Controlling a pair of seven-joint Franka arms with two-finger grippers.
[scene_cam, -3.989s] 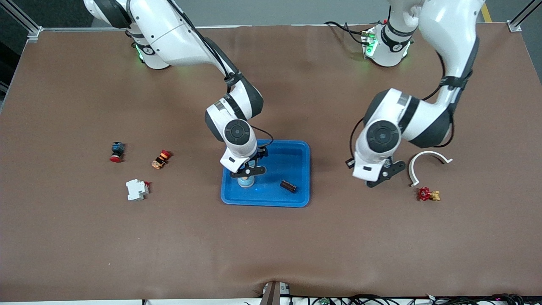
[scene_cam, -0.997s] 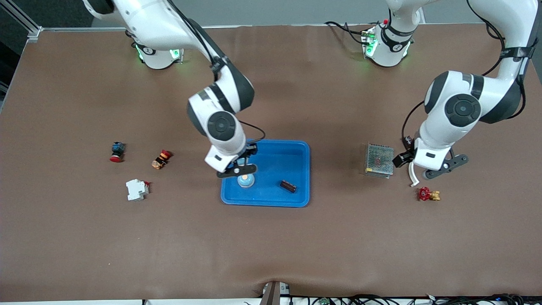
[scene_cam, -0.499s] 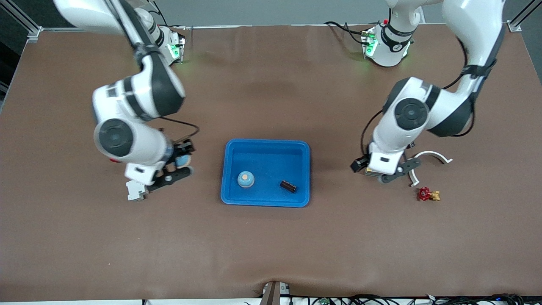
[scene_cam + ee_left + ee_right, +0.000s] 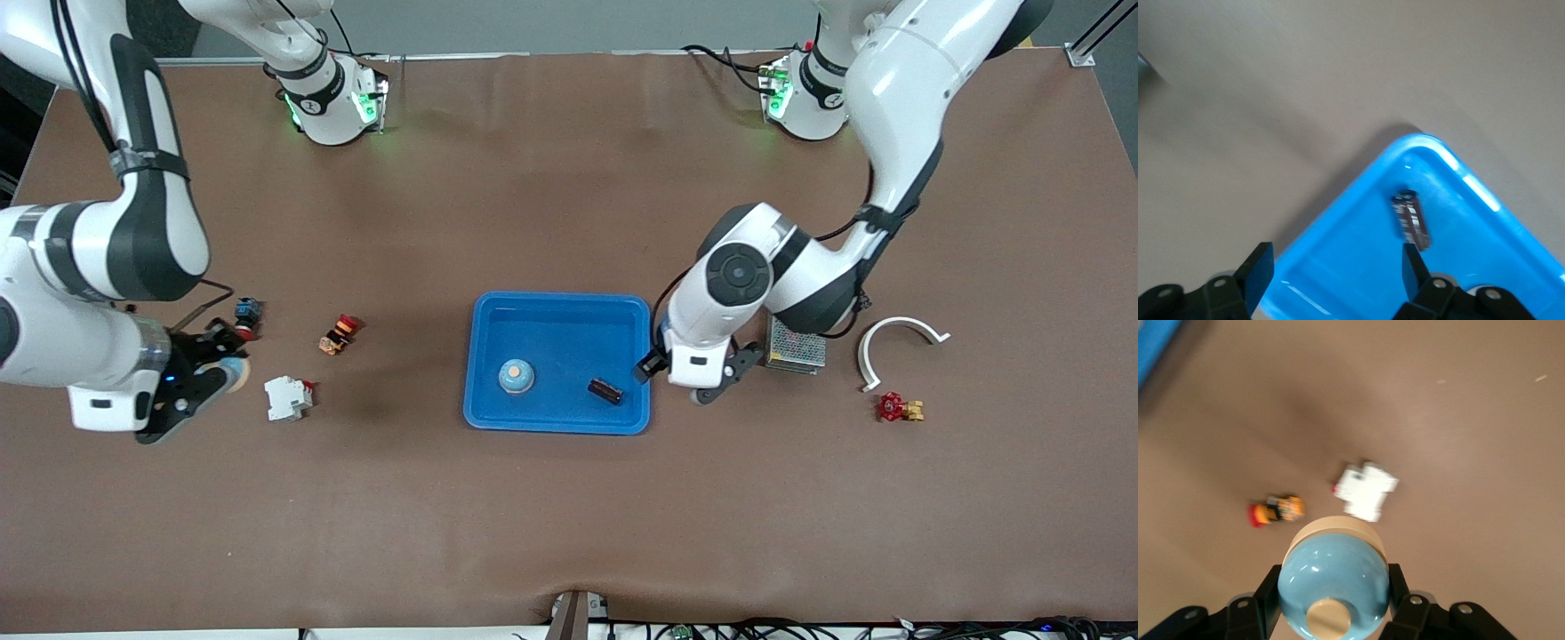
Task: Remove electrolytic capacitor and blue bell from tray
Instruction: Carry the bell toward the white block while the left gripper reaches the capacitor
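Right gripper [image 4: 206, 378] pinched on pale-blue bell [image 4: 1331, 577], up over bare table beside white breaker [image 4: 286, 397], toward right arm's end, well outside tray [image 4: 578, 342]. Best lower straight and release clear of breaker. Left gripper [image 4: 1336, 267] spread, empty, over tray edge above capacitor [image 4: 1411, 220]; should centre before closing. Round blue piece [image 4: 516, 376] lies in tray.
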